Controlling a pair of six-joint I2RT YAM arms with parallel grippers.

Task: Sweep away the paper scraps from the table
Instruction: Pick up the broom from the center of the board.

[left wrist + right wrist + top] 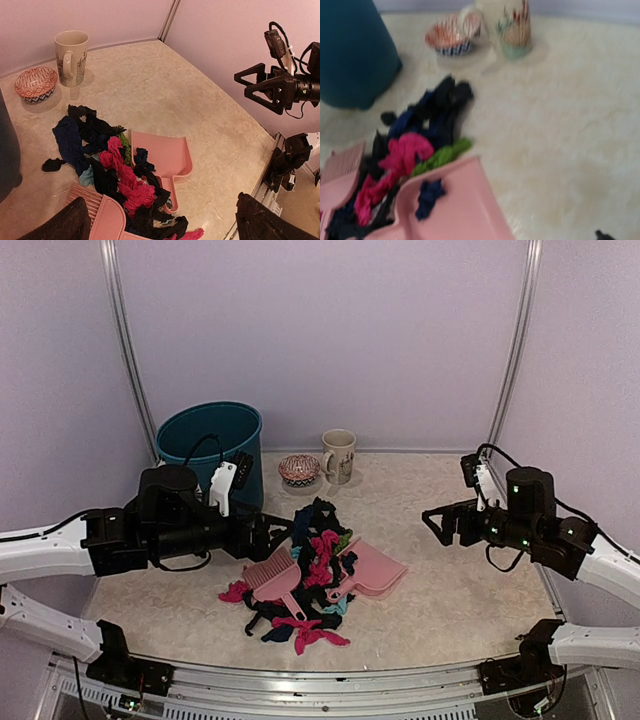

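Neither tool is in my grasp yet, so I judge the step in hand to be the pick-up that comes before any sweeping. My left gripper (270, 532) hovers with its fingers (67, 224) spread wide and nothing between them. The brush (102, 217) lies well below them. My right gripper (433, 525) is also splayed and empty, held in the air well apart from the heap. The scraps (312, 565) sit in one loose pile on the table (470, 590), just ahead of my left fingers and off to the inner side of my right ones. Several strands lie under the brush and over the handle of the dustpan (372, 570), and one navy piece rests inside the pan. Beyond the pile from my left fingers stand a bowl (298, 470) and a mug (338, 455), with a bin (210, 445) off to their outer side. Next, I think, the left should drop down and close on the brush handle, while the right crosses inward and lowers to the pan. The tangle under the brush handle and over the pan's could come up with them or spoil the pinch, so a grip on bare plastic matters. My right wrist view is blurred, so I can't judge that approach finely.
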